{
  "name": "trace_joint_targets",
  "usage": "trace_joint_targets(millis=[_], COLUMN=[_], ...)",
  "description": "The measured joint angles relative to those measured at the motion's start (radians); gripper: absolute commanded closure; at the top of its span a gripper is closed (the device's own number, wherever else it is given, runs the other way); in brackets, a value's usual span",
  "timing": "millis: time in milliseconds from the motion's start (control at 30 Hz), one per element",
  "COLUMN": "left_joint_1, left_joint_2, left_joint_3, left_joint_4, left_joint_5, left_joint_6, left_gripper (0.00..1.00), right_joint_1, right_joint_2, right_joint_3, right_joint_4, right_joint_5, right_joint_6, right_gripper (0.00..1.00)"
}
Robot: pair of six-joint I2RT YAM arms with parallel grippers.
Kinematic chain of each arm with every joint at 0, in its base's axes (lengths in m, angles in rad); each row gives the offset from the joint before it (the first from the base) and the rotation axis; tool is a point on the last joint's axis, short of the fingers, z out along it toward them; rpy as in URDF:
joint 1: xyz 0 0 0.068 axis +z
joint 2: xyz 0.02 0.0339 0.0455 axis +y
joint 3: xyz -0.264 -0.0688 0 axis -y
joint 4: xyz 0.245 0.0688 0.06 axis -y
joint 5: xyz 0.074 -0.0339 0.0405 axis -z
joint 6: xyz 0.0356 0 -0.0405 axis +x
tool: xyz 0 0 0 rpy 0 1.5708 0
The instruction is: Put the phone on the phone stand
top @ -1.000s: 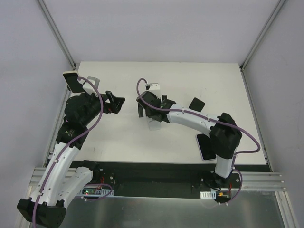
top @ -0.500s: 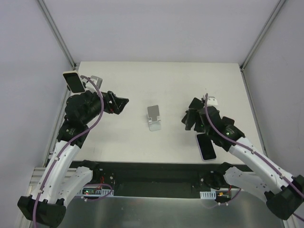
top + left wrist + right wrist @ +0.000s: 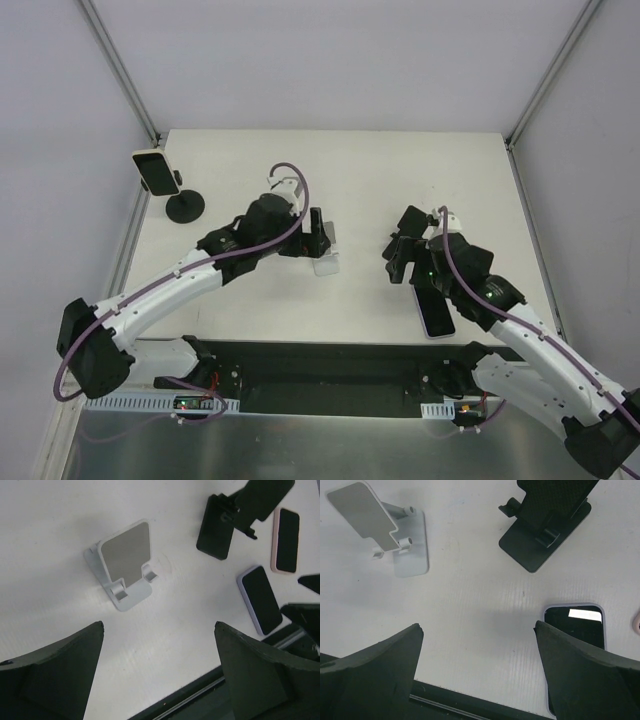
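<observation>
Left gripper (image 3: 159,630): jaws spread wide, nothing in them; hangs just short of the white stand (image 3: 125,565).
Right gripper (image 3: 479,627): also wide apart and empty; poised between the black stand (image 3: 547,525) and the lavender phone (image 3: 575,625).
Phone: lies flat, screen up, near the front edge of the table (image 3: 450,170); not gripped.
Step, by my reckoning: the right arm picks it up. Come down square across the long sides and lift level.
Edges: the front lip is close, so mind the near finger.
Room: open table between the stands. A pink phone (image 3: 286,540) lies alongside, so rise straight up before swinging.
</observation>
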Motion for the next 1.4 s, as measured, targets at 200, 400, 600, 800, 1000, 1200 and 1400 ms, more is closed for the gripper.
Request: trace_joint_targets(millis=[200,400,600,800,1000,1200,1400], left_joint_1=[-0.156,-0.217,-0.221,-0.22,-0.207,-0.19,-0.166], left_joint_2=[0.182,0.336,0.501,0.614,0.671,0.713,0.73], left_joint_3=[0.147,0.273,0.431,0.503,0.534,0.572,0.584], left_joint_4=[-0.071,-0.156,-0.25,-0.352,-0.414,-0.433,-0.435], left_joint_5=[-0.306,-0.504,-0.579,-0.608,-0.608,-0.608,-0.608], left_joint_6=[-0.192,-0.296,-0.352,-0.418,-0.457,-0.461,-0.46], left_gripper=[0.01,0.01,0.01,0.03,0.14,0.21,0.22], right_joint_1=[0.0,0.0,0.0,0.0,0.0,0.0,0.0], right_joint_2=[-0.105,-0.313,-0.362,-0.361,-0.429,-0.489,-0.49], right_joint_3=[0.003,-0.028,-0.047,-0.055,-0.084,-0.115,-0.115], right_joint_4=[-0.019,-0.025,-0.031,-0.037,-0.044,-0.055,-0.074], right_joint_5=[-0.046,-0.046,-0.054,-0.101,-0.114,-0.12,-0.122], right_joint_6=[-0.001,-0.007,-0.027,-0.061,-0.072,-0.077,-0.086], right_gripper=[0.04,0.04,0.04,0.04,0.04,0.04,0.04])
